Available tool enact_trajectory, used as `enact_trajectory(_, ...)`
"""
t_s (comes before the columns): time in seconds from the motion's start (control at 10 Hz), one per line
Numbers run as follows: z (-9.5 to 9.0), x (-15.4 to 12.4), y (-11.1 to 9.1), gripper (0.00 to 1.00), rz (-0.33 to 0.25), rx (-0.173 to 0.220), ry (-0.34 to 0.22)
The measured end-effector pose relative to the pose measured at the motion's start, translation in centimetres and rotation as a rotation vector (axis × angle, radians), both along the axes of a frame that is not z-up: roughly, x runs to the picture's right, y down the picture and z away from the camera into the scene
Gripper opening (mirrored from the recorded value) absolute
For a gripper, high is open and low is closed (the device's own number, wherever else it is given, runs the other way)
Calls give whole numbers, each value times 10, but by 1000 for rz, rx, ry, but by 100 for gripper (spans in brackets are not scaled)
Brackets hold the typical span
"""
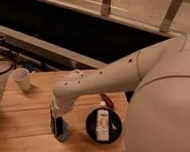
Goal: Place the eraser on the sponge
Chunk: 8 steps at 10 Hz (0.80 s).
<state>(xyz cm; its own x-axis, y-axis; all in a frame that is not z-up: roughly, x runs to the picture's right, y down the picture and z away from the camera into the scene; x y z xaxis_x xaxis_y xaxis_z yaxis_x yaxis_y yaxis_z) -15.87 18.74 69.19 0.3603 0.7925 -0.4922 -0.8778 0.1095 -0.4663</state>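
Note:
My gripper (58, 126) points straight down at the front left of the wooden table (24, 119). Its dark fingers appear next to a small blue sponge (63, 135) lying on the wood, but the tips are well above the table. I cannot pick out the eraser; anything between the fingers is hidden by them. The white arm (103, 76) slopes down from the upper right to the gripper.
A black round plate (91, 124) with a white oblong object (103, 125) sits right of the gripper. A red item (106, 100) lies behind the plate. A white cup (21, 78) stands at the table's far left corner. Cables (1, 65) lie off the left edge.

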Motion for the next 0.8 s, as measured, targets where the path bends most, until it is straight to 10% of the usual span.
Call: enact_trajectory(0.8,11,7,11,38,13,-18,28)
